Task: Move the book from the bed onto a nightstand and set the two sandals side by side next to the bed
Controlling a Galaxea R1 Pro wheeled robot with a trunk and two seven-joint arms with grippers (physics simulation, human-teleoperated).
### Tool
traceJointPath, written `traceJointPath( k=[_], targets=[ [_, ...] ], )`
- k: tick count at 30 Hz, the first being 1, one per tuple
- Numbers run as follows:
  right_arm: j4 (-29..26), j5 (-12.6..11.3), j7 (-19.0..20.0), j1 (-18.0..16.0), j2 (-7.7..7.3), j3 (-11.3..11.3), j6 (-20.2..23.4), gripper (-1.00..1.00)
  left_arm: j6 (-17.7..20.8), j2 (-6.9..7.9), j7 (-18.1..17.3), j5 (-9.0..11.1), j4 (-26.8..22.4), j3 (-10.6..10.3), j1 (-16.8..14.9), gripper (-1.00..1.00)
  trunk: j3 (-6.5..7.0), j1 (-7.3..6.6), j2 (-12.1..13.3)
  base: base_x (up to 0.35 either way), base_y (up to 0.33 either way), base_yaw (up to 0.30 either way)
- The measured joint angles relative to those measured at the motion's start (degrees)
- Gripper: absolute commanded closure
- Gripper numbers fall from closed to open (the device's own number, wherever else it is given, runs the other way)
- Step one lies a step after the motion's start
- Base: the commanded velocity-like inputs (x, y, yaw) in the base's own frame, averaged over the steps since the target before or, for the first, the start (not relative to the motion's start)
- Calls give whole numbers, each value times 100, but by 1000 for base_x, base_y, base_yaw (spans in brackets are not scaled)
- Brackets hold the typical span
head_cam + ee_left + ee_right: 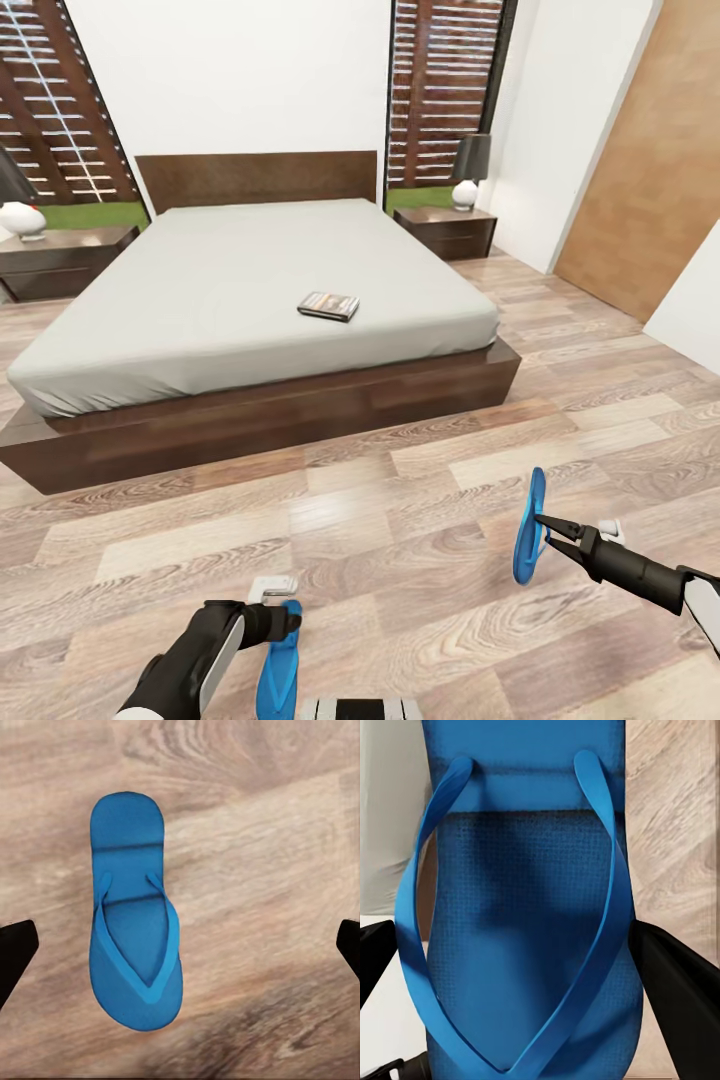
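Observation:
The book lies on the pale grey mattress of the bed, near its foot end on the right side. A dark nightstand stands to the left of the bed and a second nightstand to the right. My right gripper is shut on one blue sandal, holding it on edge above the wood floor; this sandal sits between the black fingers. The other sandal lies flat on the floor under my left gripper. That gripper is open, its fingers wide either side of the sandal.
A white-based lamp stands on the left nightstand and a dark-shaded lamp on the right one. A brown wooden panel and a white wall corner close the right side. Wood-plank floor stretches between me and the bed frame.

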Motion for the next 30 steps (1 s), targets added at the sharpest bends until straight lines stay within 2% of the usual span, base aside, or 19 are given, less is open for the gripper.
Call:
traceJointPath(
  k=[22, 30],
  targets=[
    [-12, -2, 0, 0, 16, 8, -22, 100, 0, -1, 91, 2, 0, 1, 0, -100, -488, 57, -30, 0, 0, 0],
    [-23, -6, 1, -3, 18, 8, -30, 100, -3, 0, 91, 3, 0, 1, 0, -100, -488, 56, -30, 0, 0, 0]
  ],
)
